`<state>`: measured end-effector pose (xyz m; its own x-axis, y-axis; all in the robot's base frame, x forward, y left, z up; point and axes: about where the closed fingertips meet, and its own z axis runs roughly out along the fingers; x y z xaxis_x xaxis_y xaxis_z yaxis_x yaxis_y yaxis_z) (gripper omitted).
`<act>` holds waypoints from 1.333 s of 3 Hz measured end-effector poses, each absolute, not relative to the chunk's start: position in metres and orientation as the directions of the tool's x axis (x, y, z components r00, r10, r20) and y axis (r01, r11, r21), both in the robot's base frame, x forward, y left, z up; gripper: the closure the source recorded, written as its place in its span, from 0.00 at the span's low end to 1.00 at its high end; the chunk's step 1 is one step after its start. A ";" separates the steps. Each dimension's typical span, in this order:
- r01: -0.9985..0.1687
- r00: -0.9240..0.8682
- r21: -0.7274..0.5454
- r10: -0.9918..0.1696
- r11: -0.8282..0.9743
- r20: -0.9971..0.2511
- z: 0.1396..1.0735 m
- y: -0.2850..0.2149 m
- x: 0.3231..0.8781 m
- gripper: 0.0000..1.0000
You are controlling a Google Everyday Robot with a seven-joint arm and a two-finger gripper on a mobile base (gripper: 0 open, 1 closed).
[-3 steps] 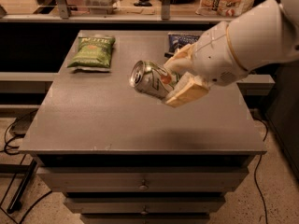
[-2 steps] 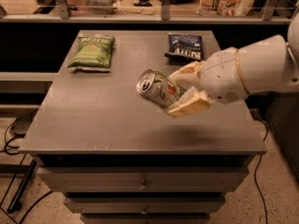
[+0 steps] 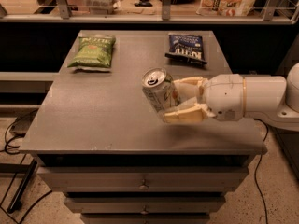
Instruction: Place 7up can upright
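Camera view: gripper point(image 3: 174, 101) holds the 7up can point(image 3: 156, 90) tilted, low over the table point(image 3: 93, 125).
The table's front edge lies near the can, with bare surface to the can's left. The green chip bag point(image 3: 93, 52) and dark blue chip bag point(image 3: 186, 48) sit well behind the can. The fingers pinch the can's side. If they let go while it leans, it would likely topple and roll frontward.

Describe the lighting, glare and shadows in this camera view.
Camera view: warm, dim light, brighter behind the table. The 7up can, tilted in the gripper near the table's front edge, shows a small glint on its lid. A soft shadow lies under the arm.
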<state>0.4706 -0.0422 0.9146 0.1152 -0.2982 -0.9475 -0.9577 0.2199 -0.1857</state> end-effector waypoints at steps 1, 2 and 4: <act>-0.959 0.075 -0.114 -0.157 0.260 -0.985 0.915 -0.042 0.471 1.00; -0.957 0.056 -0.083 -0.102 0.279 -0.993 0.911 -0.040 0.471 1.00; -0.921 0.035 -0.083 -0.133 0.380 -0.991 0.899 -0.032 0.471 1.00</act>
<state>0.4714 -0.0320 0.8994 0.0345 -0.1329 -0.9905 -0.9211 0.3804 -0.0831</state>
